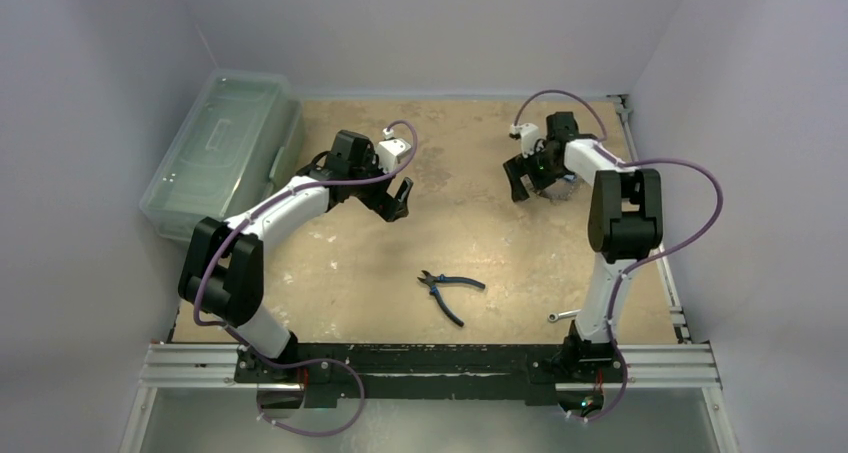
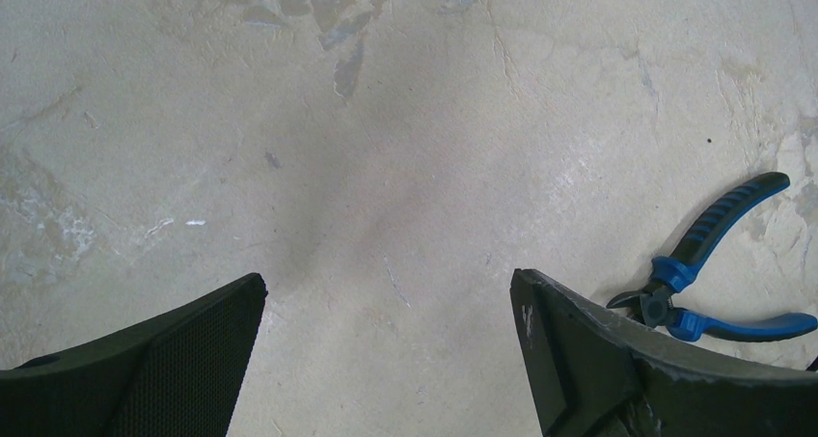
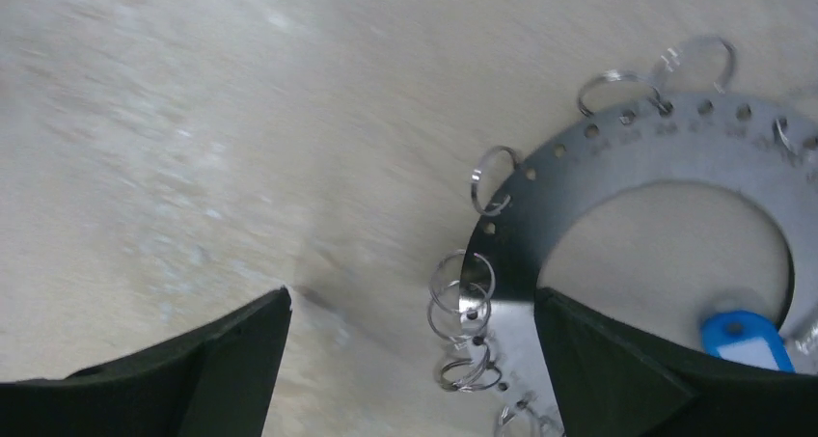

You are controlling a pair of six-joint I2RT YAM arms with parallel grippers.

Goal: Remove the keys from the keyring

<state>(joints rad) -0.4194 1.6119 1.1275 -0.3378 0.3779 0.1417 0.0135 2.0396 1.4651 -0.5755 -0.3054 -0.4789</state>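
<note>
Near edge: metal rail [image 1: 430,365] with 2 arm bases bolted on.

Just beyond: 1 small silver wrench [image 1: 560,316] flat on bench [image 1: 480,238], just beside right arm's base.

Mid-bench, between the arms: 1 pair of blue-handled pliers [image 1: 452,291], flat, handles splayed towards the right. Also caught at the right edge of the left wrist view, partly behind that finger. Well apart from the keyring.

Left tool [image 1: 398,205]: fingers spread wide, pinching nothing, hanging over bare bench left of centre.

Right tool [image 1: 528,185]: fingers spread wide too, nothing pinched, low over far-right bench. Contact with anything: cannot tell.

Keyring [image 3: 617,167]: far right of bench, right under the right tool. From above, mostly hidden by that tool and wrist, only a bit of silver showing. Close up: flat silver ring-shaped plate, row of punched holes round it, lying on bench. Small split rings [image 3: 494,178] through the holes, at least 6 in sight, view blurred. 1 blue tag [image 3: 743,336] inside the plate's opening. Right finger across the plate's lower part.

Far left: 1 clear lidded plastic box [image 1: 225,148] against the wall, beyond left arm.
</note>
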